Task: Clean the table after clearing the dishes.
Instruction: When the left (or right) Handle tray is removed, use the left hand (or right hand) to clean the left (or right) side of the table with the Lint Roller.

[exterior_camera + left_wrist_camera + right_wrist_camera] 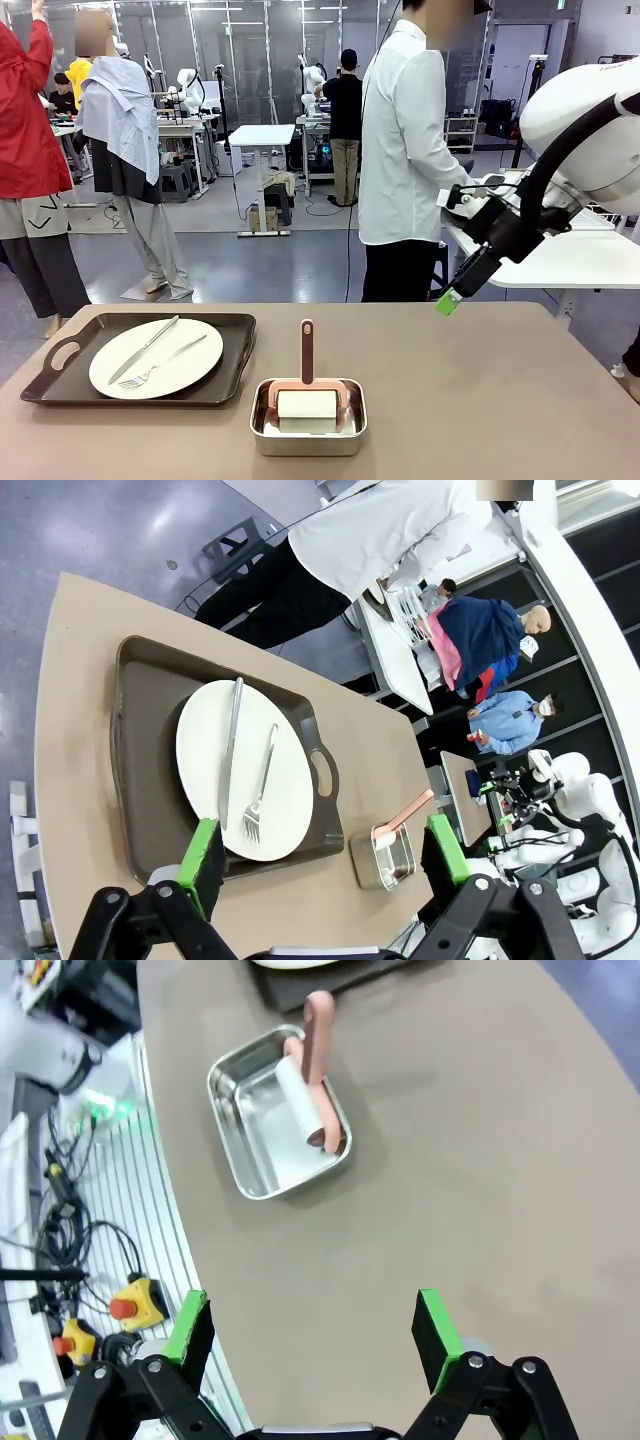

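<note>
Your left claw and right claw both stand apart, empty. On the desk, the plate with knife and fork sits on its tray, left of the steel pan.

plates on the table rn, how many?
1. White plate on the dark tray at the table's left end, knife and fork on it. Another could sit out of frame.
</note>
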Controlling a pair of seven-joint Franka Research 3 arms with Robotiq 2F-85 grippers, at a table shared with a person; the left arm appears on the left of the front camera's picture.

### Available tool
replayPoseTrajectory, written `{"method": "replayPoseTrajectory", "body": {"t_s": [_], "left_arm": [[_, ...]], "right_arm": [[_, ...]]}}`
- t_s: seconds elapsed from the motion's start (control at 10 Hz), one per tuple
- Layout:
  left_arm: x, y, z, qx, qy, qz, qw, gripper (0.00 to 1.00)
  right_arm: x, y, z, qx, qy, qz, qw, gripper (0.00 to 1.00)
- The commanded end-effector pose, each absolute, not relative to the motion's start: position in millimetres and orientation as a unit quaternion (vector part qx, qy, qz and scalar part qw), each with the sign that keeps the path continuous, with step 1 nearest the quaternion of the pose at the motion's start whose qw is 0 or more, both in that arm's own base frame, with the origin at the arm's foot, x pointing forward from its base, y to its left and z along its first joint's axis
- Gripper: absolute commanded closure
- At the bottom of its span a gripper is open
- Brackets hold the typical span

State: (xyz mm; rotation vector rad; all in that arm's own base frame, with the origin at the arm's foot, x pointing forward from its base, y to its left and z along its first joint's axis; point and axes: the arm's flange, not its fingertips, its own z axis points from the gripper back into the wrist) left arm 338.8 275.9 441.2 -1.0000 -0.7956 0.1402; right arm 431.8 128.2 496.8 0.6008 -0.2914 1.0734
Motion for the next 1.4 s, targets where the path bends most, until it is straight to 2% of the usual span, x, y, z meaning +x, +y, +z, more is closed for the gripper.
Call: {"method": "replayPoseTrajectory", "body": {"t_s": [0.0,0.6,0.8,1.0,1.3], "left_arm": [[336,279,442,-0.470,-0.372,0.060,0.798,0.00],[336,279,442,-0.470,-0.372,0.060,0.798,0.00],[336,279,442,-0.470,-0.372,0.060,0.798,0.00],[336,279,442,-0.470,-0.372,0.060,0.798,0.00],[336,279,442,-0.470,-0.372,0.060,0.798,0.00]], "right_arm": [[436,120,498,0.288,-0.140,0.480,0.817,0.00],[435,115,496,0.284,-0.140,0.489,0.813,0.00],[468,193,502,0.215,-0.101,0.628,0.741,0.00],[494,258,501,0.184,-0.068,0.689,0.698,0.00],[522,349,472,0.153,-0.020,0.745,0.648,0.00]]}}
